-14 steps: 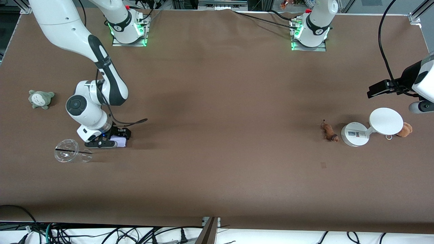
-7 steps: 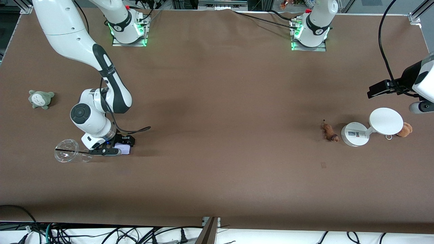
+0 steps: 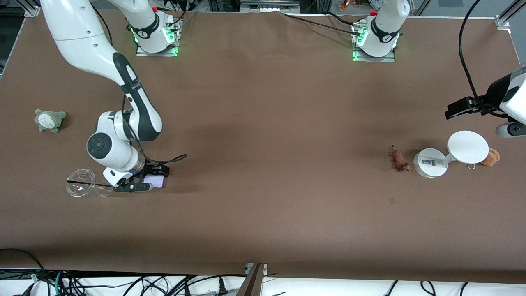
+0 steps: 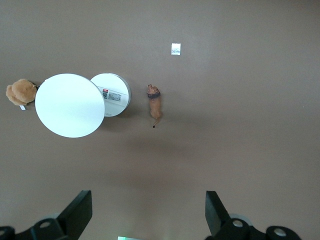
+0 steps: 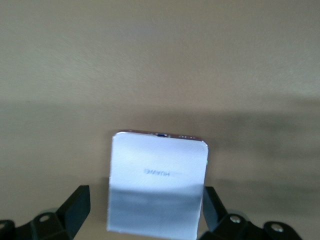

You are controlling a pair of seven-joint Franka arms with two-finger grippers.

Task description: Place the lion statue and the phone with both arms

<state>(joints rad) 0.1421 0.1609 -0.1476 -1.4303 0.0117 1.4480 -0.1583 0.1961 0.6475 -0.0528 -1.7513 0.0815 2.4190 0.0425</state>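
The phone (image 3: 156, 181), a pale lavender-white rectangle, lies on the table near the right arm's end. My right gripper (image 3: 141, 183) is low over it and open. In the right wrist view the phone (image 5: 157, 182) sits between the fingers, with one finger (image 5: 212, 207) at its edge and a gap to the other. The lion statue (image 3: 399, 160), small and reddish-brown, lies on the table beside the white stand's base, toward the left arm's end. It also shows in the left wrist view (image 4: 155, 103). My left gripper (image 4: 148, 215) is open and empty, high above that end.
A white disc stand (image 3: 467, 147) with a round base (image 3: 429, 163) stands beside the lion statue. An orange-brown plush (image 3: 490, 157) lies by the stand. A clear plastic cup (image 3: 84, 183) lies beside the right gripper. A grey-green plush (image 3: 49, 120) lies near the table's edge.
My right gripper has moved toward the front camera and a little toward the table's middle, and the phone has shifted along with it. The left arm has not moved.
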